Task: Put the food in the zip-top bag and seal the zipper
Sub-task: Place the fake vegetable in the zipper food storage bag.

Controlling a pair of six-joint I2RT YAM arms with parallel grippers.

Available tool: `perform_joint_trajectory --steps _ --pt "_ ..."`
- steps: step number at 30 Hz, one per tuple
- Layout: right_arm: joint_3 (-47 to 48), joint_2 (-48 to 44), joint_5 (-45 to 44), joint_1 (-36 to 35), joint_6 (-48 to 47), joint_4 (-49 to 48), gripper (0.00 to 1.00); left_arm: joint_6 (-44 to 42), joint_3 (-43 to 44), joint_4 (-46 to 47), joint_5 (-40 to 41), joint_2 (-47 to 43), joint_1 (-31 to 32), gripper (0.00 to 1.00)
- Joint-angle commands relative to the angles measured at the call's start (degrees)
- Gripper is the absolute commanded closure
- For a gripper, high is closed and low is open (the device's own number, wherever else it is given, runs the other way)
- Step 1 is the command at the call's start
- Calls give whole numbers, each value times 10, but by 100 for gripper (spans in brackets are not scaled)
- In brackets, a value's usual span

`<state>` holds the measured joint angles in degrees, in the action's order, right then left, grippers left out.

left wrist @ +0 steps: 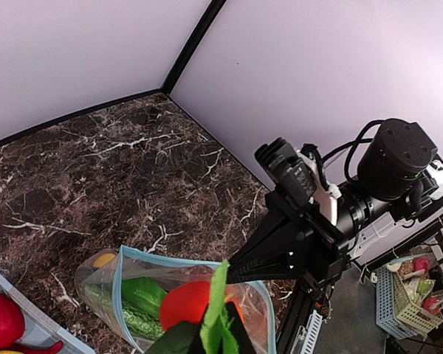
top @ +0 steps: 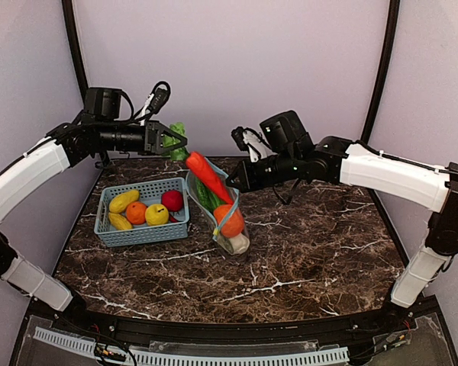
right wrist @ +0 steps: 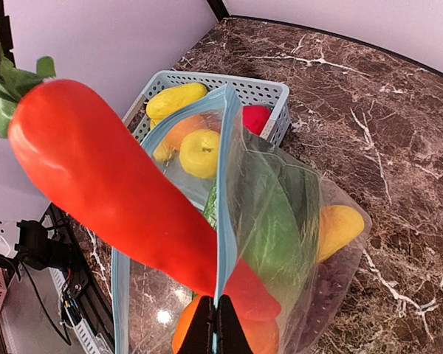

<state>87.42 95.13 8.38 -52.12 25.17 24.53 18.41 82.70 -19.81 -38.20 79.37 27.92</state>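
The dark marbled counter (top: 305,252) carried a teal lattice basket (top: 107,229) on the left. Just right of it stood the zip-top bag (top: 202,200), near the middle with its mouth facing up and to the far left.

Green, orange and yellow food showed through the clear plastic. Several yellow, orange and red pieces (top: 146,207) lay in the basket.

A long red piece (right wrist: 111,184) slanted down with its tip inside the bag's mouth. The left hand (top: 166,139) was clamped on the piece's green leaves (top: 179,145) at the far end.

The right hand (top: 235,181) was pinched tight on the zipper (right wrist: 223,184), holding that edge up so the mouth gaped.

Loading looked well under way but unfinished. The next move would likely call for lowering the red piece fully in and letting go of the leaves. The right hand would need to hold the rim steady meanwhile, since the bag could tip or fold.
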Motion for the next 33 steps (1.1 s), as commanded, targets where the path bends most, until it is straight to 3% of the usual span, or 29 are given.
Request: perform_joint_trajectory --steps 1,15,33 --pt "18 -1 8 4 0 -28 100 -18 -24 17 18 6 10 99" --pt "19 0 7 4 2 -27 100 -51 -34 3 59 28 14 99" --pt "24 6 9 3 2 -26 100 -144 12 -86 263 92 133 99"
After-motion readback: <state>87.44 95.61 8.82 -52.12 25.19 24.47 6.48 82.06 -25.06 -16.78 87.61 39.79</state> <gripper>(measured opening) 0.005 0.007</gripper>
